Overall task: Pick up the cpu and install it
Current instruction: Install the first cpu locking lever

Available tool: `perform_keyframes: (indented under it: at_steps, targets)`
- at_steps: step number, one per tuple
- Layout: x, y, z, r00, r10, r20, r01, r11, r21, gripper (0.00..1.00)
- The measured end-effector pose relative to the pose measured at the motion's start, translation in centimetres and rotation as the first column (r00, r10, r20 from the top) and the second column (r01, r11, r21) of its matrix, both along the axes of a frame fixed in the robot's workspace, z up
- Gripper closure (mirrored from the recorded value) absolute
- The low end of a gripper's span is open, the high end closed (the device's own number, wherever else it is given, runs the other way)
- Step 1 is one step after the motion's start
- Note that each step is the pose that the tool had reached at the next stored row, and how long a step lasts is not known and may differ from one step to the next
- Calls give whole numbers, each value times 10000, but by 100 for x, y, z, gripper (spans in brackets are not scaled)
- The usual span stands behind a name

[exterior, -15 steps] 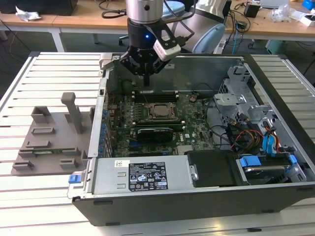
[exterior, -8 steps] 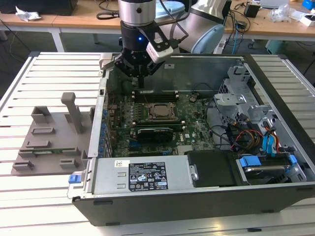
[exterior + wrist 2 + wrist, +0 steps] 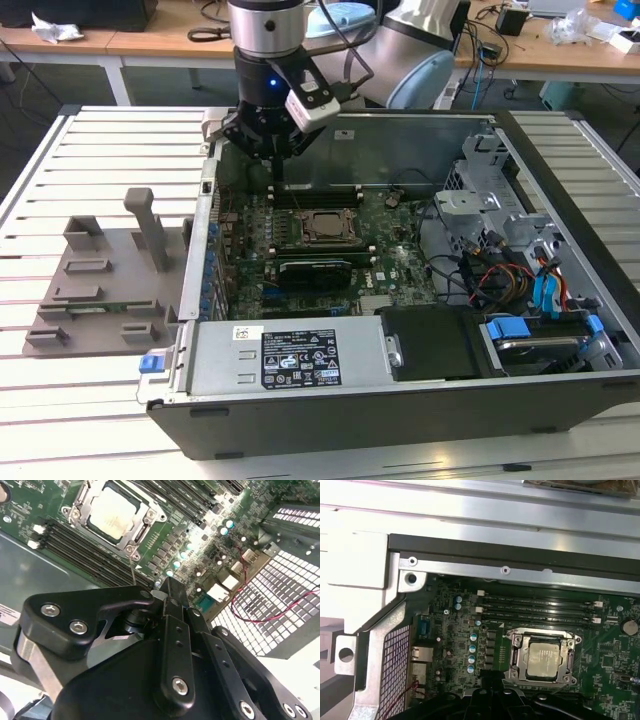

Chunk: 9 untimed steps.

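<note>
cpu (image 3: 114, 513): seated in the socket (image 3: 150, 516) on the motherboard (image 3: 455, 630), inside the open case (image 3: 330, 415).
pincer (image 3: 170, 592): fingers together, holding nothing, above the board just beside the socket.
tray (image 3: 100, 285): on the bench (image 3: 60, 180), at the exterior view's left.

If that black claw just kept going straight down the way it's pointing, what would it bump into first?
Probably the green motherboard, near the memory slots just beside the cpu in its socket. The gripper hangs above there; exact depth is unclear.

No print can be read; the white label (image 3: 300, 358) on the metal cover carries only illegible marks
</note>
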<state>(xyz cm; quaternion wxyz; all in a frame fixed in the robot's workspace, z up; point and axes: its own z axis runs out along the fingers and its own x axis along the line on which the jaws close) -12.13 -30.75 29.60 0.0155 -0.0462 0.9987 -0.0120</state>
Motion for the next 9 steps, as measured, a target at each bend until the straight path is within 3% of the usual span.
perform_keyframes:
  at_steps: [5, 9]
  targets:
    - [-65, 0, -30, 10000, -1, -1, 1, 10000, -1, 89]
    - [-78, 13, -117, 10000, 0, -1, 0, 10000, -1, 89]
